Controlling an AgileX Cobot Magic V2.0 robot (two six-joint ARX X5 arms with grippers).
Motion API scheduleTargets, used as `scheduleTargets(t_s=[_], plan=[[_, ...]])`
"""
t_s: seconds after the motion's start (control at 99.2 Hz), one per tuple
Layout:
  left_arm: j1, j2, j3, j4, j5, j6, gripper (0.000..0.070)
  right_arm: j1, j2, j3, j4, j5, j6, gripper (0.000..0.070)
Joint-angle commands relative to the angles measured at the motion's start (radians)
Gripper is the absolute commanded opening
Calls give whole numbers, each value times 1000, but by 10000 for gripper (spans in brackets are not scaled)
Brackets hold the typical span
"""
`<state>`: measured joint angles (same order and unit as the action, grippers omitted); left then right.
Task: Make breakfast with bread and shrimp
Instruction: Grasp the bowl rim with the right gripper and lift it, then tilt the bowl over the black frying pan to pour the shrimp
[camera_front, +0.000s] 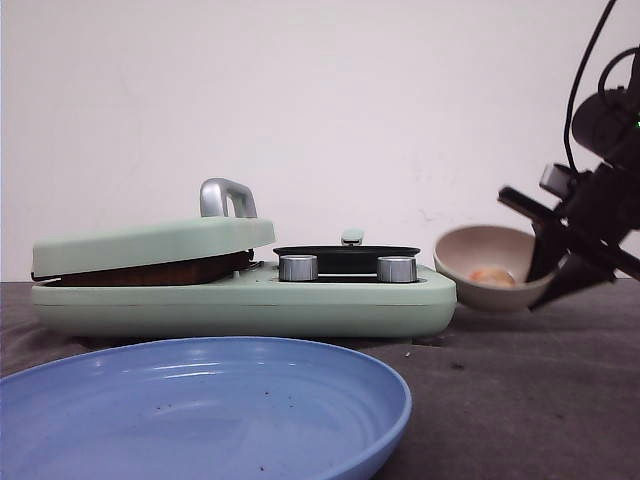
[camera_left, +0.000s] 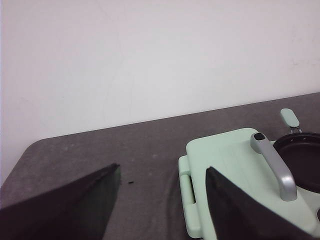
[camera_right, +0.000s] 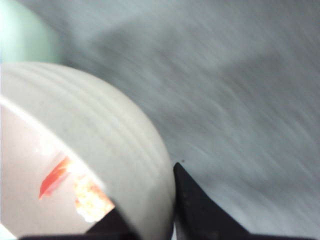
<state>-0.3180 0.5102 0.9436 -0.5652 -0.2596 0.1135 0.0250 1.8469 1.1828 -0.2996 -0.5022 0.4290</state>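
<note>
One black right gripper (camera_right: 150, 220) pinches the rim of the beige ceramic bowl (camera_front: 470, 262) holding orange shrimp (camera_front: 492, 276), while the left gripper (camera_left: 162, 200) gapes empty.

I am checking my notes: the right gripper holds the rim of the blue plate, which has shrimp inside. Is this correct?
Not quite. The right gripper holds the rim of the beige bowl, which has the shrimp inside, as the front view shows. The blue plate sits untouched in front.

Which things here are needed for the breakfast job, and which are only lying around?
Needed: bread under the green press lid; beige bowl with shrimp, its rim held by the right pincer; blue plate.

Lying around: none visible.
</note>
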Motion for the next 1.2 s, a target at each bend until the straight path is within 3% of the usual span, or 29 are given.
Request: scheduleTargets(t_s=[0.0,0.313,0.534,0.696,1.028,1.19], plan=[[-2,5,14,10,2,-2,313,10,12,60,-2,-22,9,3],[-2,5,14,10,2,-2,313,53,8,273,-49,-58,8,3],[-2,5,14,9,2,-2,313,158,8,315,87,19,-26,4],[-2,5,14,1,2,-2,313,249,8,315,186,210,-139,3],[-2,5,14,-21,2,-1,313,448,23,315,309,768,-615,3],[-2,5,14,-22,2,-1,313,495,48,315,369,864,-782,4]])
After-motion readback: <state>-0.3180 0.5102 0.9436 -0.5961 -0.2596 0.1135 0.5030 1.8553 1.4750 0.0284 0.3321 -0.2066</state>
